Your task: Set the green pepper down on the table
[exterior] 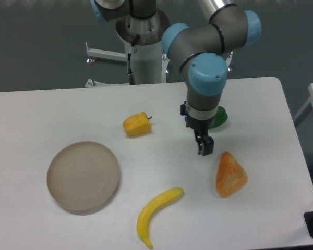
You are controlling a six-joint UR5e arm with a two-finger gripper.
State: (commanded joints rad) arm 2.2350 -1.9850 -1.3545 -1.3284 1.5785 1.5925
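Note:
The green pepper rests on the white table at the right back, and the arm's wrist hides its left part. My gripper hangs just in front of and to the left of the pepper, well above the table. It is apart from the pepper. Its dark fingers point down with a wide gap between them and hold nothing.
A yellow pepper lies left of the gripper. An orange croissant-like toy lies just in front and right of it. A banana lies near the front edge. A round beige plate sits at the left.

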